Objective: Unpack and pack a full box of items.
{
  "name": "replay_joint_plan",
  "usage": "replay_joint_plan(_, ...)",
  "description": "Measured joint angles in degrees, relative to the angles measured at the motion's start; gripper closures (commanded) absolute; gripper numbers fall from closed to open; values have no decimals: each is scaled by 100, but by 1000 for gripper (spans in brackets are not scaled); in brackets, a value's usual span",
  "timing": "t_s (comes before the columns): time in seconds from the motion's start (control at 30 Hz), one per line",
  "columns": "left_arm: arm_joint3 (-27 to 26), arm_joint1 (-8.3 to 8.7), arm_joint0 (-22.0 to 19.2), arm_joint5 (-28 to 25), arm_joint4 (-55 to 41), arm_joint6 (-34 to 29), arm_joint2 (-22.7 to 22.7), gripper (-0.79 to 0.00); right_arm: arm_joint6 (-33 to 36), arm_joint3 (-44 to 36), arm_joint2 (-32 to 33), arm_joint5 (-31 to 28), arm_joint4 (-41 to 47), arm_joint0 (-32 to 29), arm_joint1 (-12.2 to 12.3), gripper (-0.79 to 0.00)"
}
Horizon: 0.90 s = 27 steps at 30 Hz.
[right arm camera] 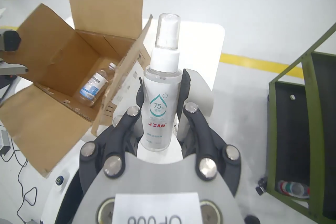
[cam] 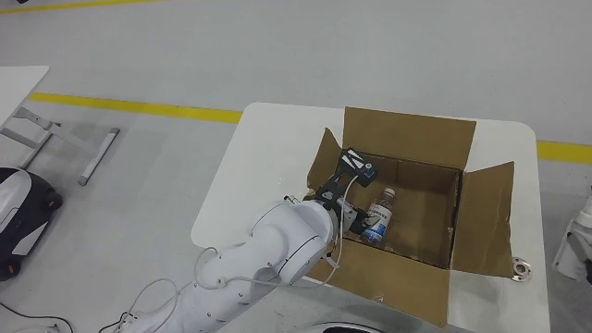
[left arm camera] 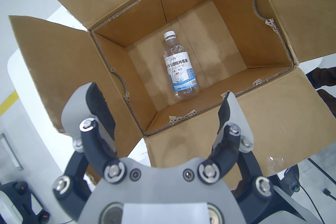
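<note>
An open cardboard box (cam: 421,153) stands on the white table (cam: 268,162) with all its flaps spread out. On its floor lies a clear bottle with a white cap and a blue-white label (left arm camera: 179,70) (cam: 377,217) (right arm camera: 94,86). My left gripper (left arm camera: 162,107) hangs open above the box's edge, over the bottle, with nothing between its fingers (left arm camera: 99,104). In the top view the left arm (cam: 296,240) comes in over the box's left flap. My right gripper (right arm camera: 162,88) is shut on an upright clear spray bottle (right arm camera: 160,104), held beside the box (right arm camera: 52,51), outside its side flap.
A green metal cart (right arm camera: 302,130) stands on the floor beyond the table's side in the right wrist view. A small round ring-like thing (cam: 521,268) sits near the table's front right corner. Yellow floor lines (cam: 139,106) run behind the table.
</note>
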Motion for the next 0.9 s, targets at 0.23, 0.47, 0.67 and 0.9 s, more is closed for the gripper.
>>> replay_joint_plan(0.23, 0, 0, 0, 0, 0, 0, 0, -785, 247, -119, -175, -228, 692, 191, 88, 0)
replay_joint_plan(0.47, 9, 12, 172, -37, 72, 315, -121, -785, 608, -99, -715, -136, 1181, 475, 172, 0)
replay_joint_plan(0.67, -226, 41, 403, 10, 384, 488, -435, -785, 650, 270, -1408, 246, 1105, 890, 217, 0)
replay_joint_plan(0.9, -427, 63, 667, 89, 520, 627, -861, -785, 609, 1107, -2349, 1105, 794, 1548, 218, 0)
